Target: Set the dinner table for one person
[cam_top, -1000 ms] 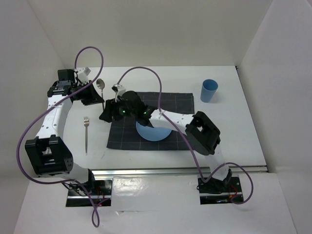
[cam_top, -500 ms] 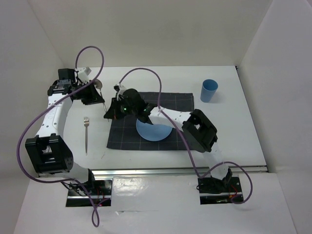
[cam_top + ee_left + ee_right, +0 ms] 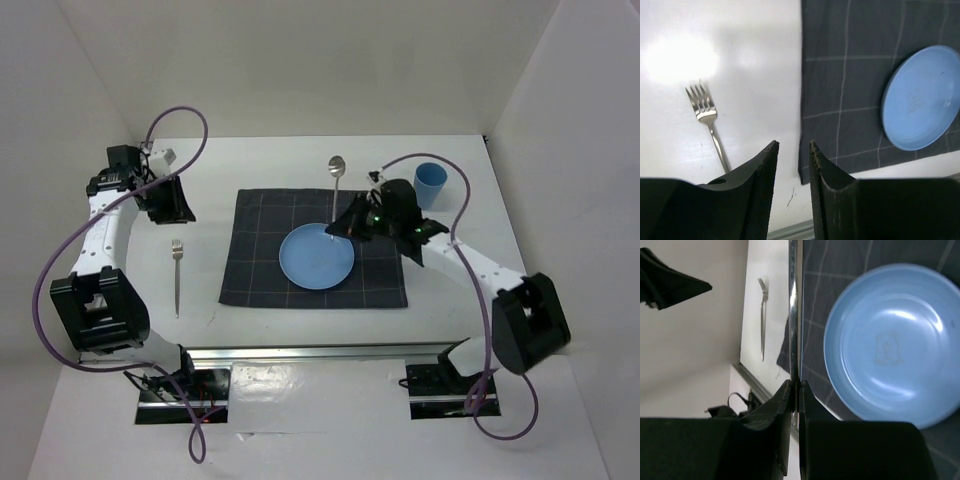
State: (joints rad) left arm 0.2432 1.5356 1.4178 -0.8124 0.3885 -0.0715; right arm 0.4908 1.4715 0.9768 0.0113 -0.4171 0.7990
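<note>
**Two-arm place setting, with the blue plate as reference**

*Top external view.* A round blue plate (image 3: 316,257) lies on a dark grey checked cloth (image 3: 262,270). The cloth is spread on the large white dinner-table surface (image 3: 280,165). The right claw (image 3: 345,228) sits at the plate's far-right rim, clamped on the handle end of a silver metal spoon (image 3: 336,185). The spoon's bowl points away from the plate, past the cloth's far edge. A silver metal fork (image 3: 177,275) lies on the surface left of the plate, off the cloth. A blue plastic cup (image 3: 430,185) stands far-right of the plate, also off the cloth. The left claw (image 3: 175,205) hangs over bare surface, well left of the plate.

*Left wrist view.* The left claw (image 3: 793,145) has its fingers only narrowly parted, with nothing between them. The fork (image 3: 707,125) lies beyond it on one side and the plate (image 3: 920,97) on the cloth (image 3: 850,75) on the other.

*Right wrist view.* The right claw (image 3: 795,385) is closed tight on the spoon (image 3: 795,315) handle, which runs beside the plate (image 3: 890,345).
</note>
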